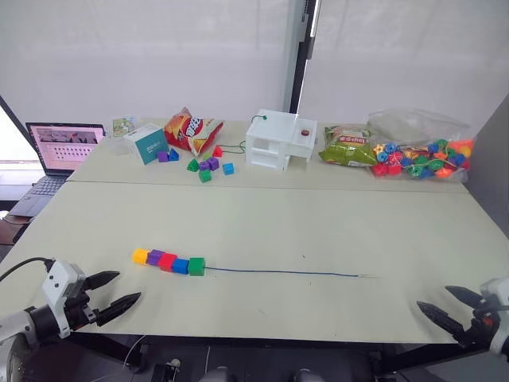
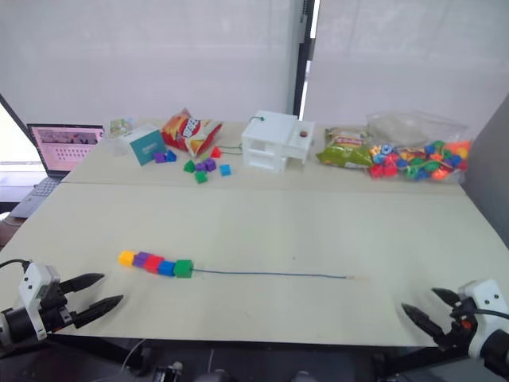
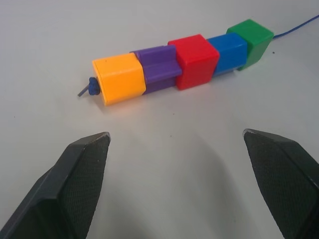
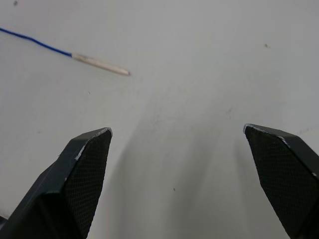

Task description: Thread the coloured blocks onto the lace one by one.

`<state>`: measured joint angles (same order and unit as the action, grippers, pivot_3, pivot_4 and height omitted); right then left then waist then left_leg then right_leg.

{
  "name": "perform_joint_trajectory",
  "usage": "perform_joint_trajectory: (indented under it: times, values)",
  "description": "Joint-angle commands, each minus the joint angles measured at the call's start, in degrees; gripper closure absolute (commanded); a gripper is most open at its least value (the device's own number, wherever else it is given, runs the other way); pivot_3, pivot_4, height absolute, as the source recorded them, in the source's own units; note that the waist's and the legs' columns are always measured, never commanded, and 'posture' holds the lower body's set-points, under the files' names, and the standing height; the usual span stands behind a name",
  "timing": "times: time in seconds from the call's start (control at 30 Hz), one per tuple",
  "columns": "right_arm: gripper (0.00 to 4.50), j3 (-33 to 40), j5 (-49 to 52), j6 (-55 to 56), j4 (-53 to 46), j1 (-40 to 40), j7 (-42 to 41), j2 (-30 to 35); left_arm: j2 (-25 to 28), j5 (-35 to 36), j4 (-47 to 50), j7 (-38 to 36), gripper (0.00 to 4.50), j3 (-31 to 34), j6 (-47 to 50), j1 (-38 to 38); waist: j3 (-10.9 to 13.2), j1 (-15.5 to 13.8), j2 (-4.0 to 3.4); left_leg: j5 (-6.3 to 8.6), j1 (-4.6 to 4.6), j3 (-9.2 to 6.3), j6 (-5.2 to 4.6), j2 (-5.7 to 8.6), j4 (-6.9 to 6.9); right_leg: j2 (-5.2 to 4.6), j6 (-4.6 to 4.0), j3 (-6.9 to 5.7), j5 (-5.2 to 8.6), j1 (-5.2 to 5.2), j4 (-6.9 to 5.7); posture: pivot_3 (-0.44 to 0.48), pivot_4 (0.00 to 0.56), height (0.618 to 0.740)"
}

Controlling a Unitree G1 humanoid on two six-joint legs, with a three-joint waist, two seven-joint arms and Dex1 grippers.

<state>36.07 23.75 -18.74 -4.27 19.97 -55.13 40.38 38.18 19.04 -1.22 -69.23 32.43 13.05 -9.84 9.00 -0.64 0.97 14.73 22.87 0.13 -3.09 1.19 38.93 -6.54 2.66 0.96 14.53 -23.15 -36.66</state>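
on the tabletop (image 1: 334,239) all five coloured blocks (image 1: 168,261) sit threaded on the lace (image 1: 278,272), both the left pincer (image 1: 111,293) and right pincer (image 1: 449,306) open and empty nearby, and tugging the loose tip wouldn't slide blocks off.

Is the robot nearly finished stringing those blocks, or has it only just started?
It looks finished. All five coloured blocks sit in a row on the lace, yellow-orange against the knot, then purple, red, blue, green. The pale tip lies free on the table. The left gripper and right gripper are open, holding nothing. Nothing seems left.
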Motion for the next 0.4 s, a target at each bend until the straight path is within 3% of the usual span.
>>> perform_joint_trajectory:
  times: [0.03,0.4]
  values:
    - [0.03,0.3,0.3,2.3,0.8,-0.8,-0.9,1.7,1.0,-0.1,-1.1,0.9,0.00,-0.9,-3.9,-1.6,-0.1,0.1,-0.09,0.00,-0.02,0.00,0.00,-0.01,-0.02,0.00,0.00,0.00,0.00,0.01,0.00,0.000,0.150,0.740]
    - [0.03,-0.8,0.8,3.1,1.5,-1.1,-0.6,1.9,2.5,2.5,-1.3,2.7,0.00,-2.1,-5.5,-3.4,-0.1,0.0,-0.11,0.01,-0.01,0.01,0.01,-0.04,-0.09,-0.09,-0.04,0.04,0.02,0.02,0.13,0.000,0.150,0.740]
